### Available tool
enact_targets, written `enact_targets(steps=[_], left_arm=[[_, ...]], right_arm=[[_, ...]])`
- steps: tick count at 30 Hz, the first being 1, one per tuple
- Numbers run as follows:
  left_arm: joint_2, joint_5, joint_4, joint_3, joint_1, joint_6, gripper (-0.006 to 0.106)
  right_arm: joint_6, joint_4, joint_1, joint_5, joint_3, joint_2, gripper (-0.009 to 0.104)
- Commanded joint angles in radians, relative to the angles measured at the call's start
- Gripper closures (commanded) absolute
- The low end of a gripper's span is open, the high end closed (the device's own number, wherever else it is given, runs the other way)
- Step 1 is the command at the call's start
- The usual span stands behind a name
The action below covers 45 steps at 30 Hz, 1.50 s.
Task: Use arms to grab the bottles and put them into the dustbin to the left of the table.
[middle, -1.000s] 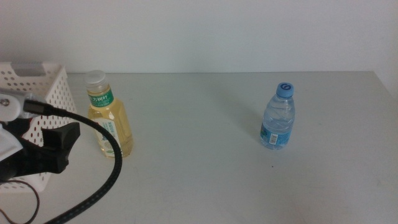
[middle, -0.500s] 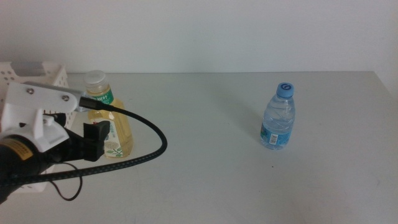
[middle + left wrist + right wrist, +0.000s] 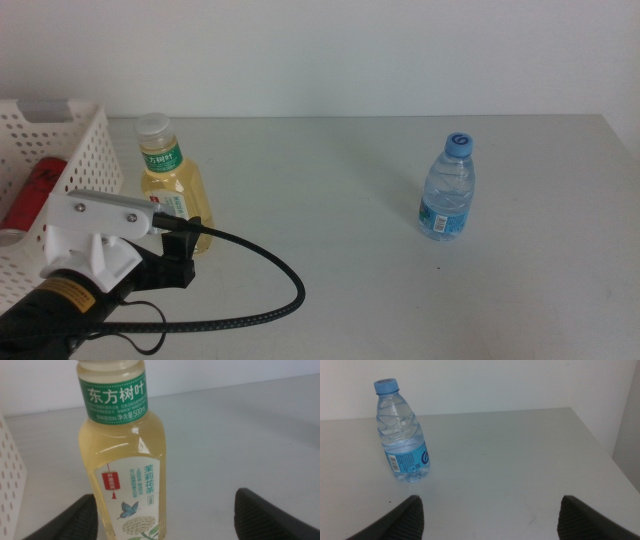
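Note:
The yellowish tea bottle [image 3: 172, 190] with white cap and green label stands upright next to the dustbin [image 3: 85, 150]. My left gripper [image 3: 186, 240] is open just in front of it. In the left wrist view the tea bottle [image 3: 122, 460] stands between the open jaws of my left gripper [image 3: 167, 520], nearer one jaw and not gripped. The red soda can [image 3: 35, 190] lies inside the dustbin. The clear water bottle [image 3: 447, 190] stands at the right. My right gripper [image 3: 490, 520] is open and empty, short of the water bottle [image 3: 402, 435], and out of the middle view.
The perforated wall of the dustbin [image 3: 7, 485] is close beside the tea bottle. A black cable [image 3: 260, 310] loops from the left arm over the table's [image 3: 330, 200] front. The table's right edge [image 3: 600, 435] lies past the water bottle.
My left arm has swung from over the dustbin towards the table's front and now faces the tea bottle. The red can now shows in the dustbin. Both bottles stand as before.

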<state>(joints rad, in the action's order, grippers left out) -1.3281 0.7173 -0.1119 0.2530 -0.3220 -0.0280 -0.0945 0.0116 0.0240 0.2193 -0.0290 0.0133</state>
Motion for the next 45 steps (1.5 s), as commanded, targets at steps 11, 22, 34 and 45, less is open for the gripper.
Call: enact_targets(steps=[11, 22, 34, 45], left_arm=[[-0.192, 0.182, -0.066, 0.143, -0.005, 0.006, 0.007], [-0.238, 0.169, -0.036, 0.192, 0.045, -0.004, 0.007], [-0.237, 0.123, -0.019, 0.222, 0.068, -0.054, 0.007], [-0.238, 0.129, 0.065, 0.230, 0.138, -0.019, 0.008]], right_arm=[[0.012, 0.009, -0.004, -0.079, 0.010, 0.021, 0.001], [0.012, 0.009, -0.004, -0.079, 0.010, 0.021, 0.001], [0.012, 0.009, -0.004, -0.079, 0.010, 0.021, 0.001], [0.012, 0.009, -0.004, -0.079, 0.010, 0.021, 0.001]])
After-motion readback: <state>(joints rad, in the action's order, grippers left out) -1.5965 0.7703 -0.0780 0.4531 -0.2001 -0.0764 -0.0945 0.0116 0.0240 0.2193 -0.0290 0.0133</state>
